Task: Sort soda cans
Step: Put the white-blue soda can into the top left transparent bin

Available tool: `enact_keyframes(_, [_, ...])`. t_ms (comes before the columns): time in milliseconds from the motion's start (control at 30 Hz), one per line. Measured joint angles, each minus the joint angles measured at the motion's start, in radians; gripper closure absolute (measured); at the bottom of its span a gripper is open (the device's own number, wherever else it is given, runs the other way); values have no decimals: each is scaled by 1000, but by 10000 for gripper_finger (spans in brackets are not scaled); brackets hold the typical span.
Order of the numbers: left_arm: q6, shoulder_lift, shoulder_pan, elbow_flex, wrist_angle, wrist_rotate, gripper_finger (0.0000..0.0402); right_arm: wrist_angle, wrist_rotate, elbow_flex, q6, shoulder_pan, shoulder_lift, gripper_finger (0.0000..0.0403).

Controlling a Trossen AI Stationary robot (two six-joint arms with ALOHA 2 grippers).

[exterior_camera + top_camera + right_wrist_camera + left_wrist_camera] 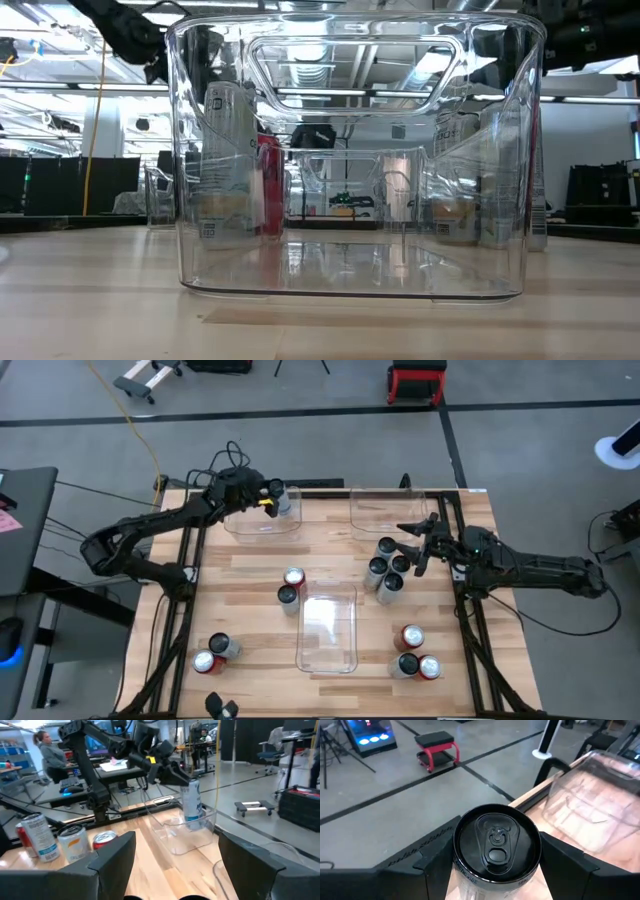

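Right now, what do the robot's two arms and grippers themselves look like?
Both arms are dark, slender, jointed. The left gripper carries a yellow marking by its wrist and black cables looping off behind; its fingers are flat, angular black plates. The right gripper is all black, a cable trailing from its arm.

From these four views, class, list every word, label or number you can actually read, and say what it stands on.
None can be read with certainty.
Print around the silver can held in the left end effector: too blurred.
Raised lettering on the black bar at the table's back edge: illegible.
Labels on the cans near the right end effector: too small.
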Motion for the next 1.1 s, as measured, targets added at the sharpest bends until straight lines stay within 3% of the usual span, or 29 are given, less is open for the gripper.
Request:
enact_keyframes(233, [-6, 136, 4, 1, 83, 0, 157, 37, 21, 0, 1, 0, 0, 97])
enact_keyframes(433, [-7, 160, 7, 2, 113, 2, 149, 28, 22, 0, 11, 0, 0, 97])
enact_keyframes(900, [90, 92, 7, 0, 97, 48, 49, 62, 22, 0, 14, -22, 0, 97])
enact_keyframes(1100, [140, -9, 6, 0, 98, 88, 36, 39, 22, 8, 56, -46, 16, 97])
